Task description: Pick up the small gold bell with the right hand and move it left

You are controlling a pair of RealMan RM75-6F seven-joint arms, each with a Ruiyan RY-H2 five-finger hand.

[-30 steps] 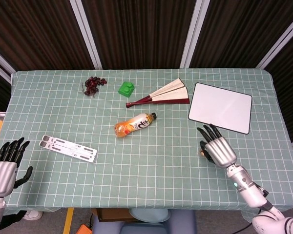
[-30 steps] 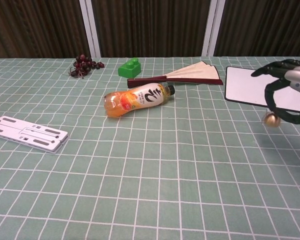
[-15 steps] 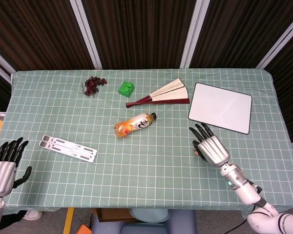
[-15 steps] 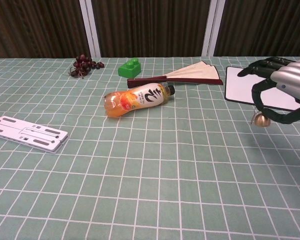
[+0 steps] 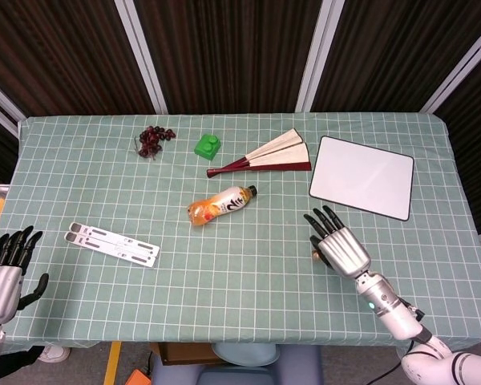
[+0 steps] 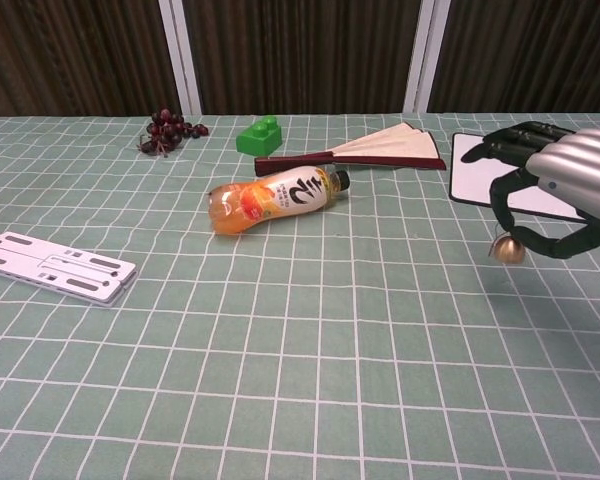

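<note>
The small gold bell [image 6: 507,248] hangs just above the tablecloth, pinched by its top loop under my right hand [image 6: 550,190]. In the head view the right hand [image 5: 338,245] lies palm down right of centre near the front, and only a sliver of the bell [image 5: 315,256] shows at its left edge. My left hand [image 5: 4,265] hovers off the table's front left corner, fingers spread, holding nothing.
An orange juice bottle [image 5: 222,204] lies at the centre. A partly open fan [image 5: 266,153], a green block [image 5: 208,146] and grapes [image 5: 153,139] sit toward the back. A white board [image 5: 361,176] lies back right of the hand, a white stand [image 5: 112,244] front left.
My right hand has carried the bell leftward and slightly toward the front, away from the white board. The left hand has barely moved.
</note>
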